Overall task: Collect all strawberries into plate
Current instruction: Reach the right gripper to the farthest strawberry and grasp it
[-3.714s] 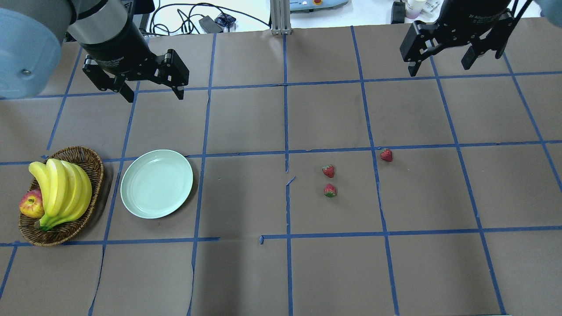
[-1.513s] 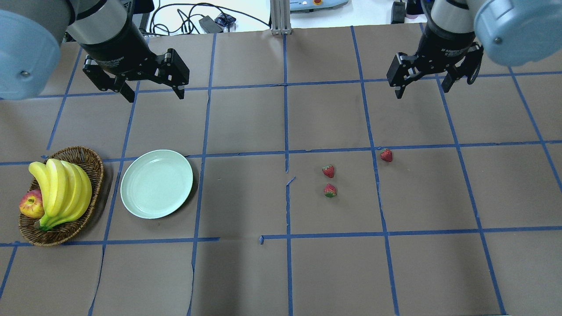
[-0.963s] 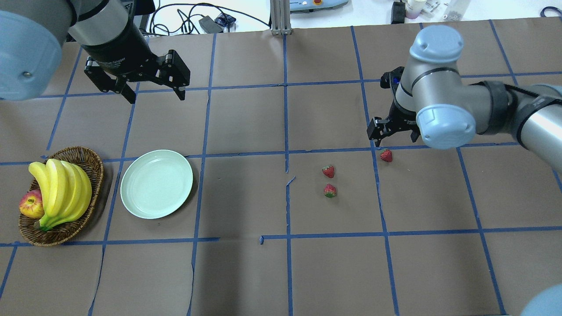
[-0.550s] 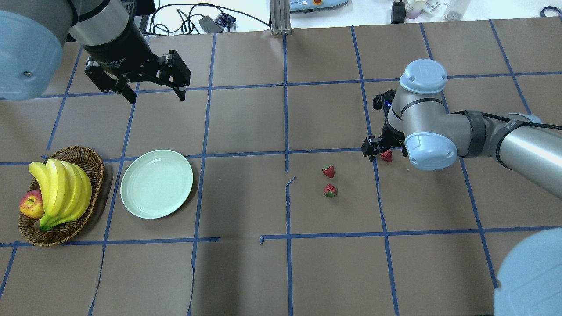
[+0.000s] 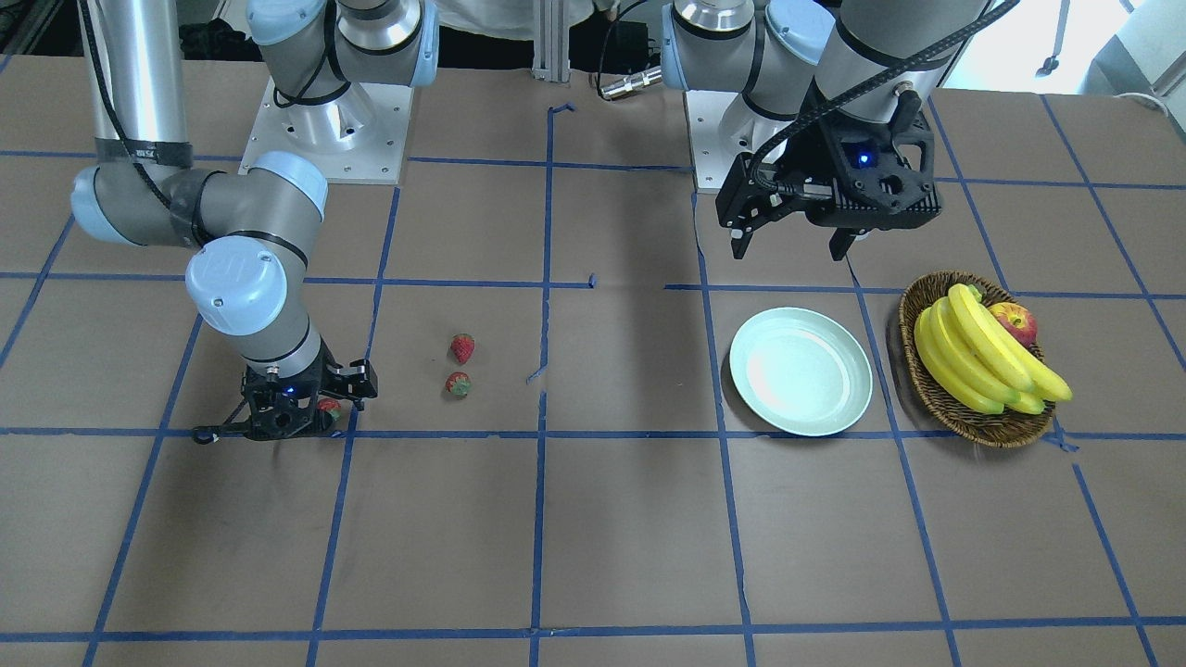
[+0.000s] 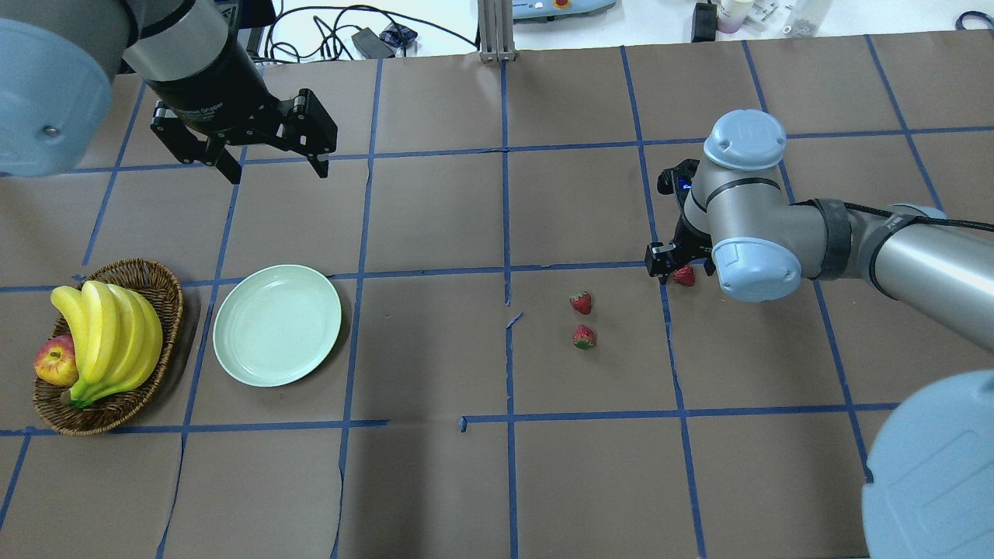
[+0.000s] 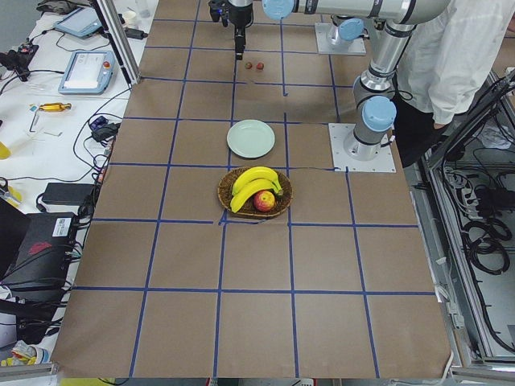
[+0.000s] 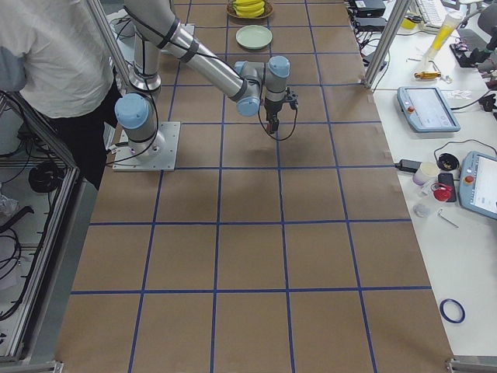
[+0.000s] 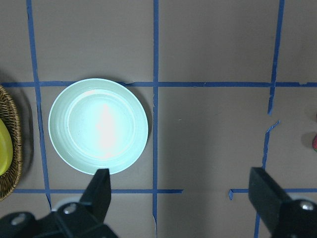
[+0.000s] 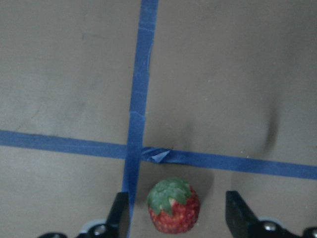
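Your right gripper (image 10: 177, 223) is down at the table with its jaws spread wide and nothing held yet. The rightmost strawberry (image 6: 684, 276) sits between the fingers (image 10: 120, 214), roughly centred, beside a crossing of blue tape lines (image 10: 134, 119). Close slowly and squarely: the berry is small and rounded, so I'd expect it to roll or pop out if one finger lands first. Then lift straight up.

The other two strawberries (image 6: 581, 302) (image 6: 584, 337) lie close together to the left, apart from this one. The plate (image 6: 277, 325) is empty, well off to the left beside the basket (image 6: 167, 289), with open table between. Your left gripper (image 6: 276, 167) hangs open near the plate, so pass clear of it and release over the plate's middle, away from the low rim.
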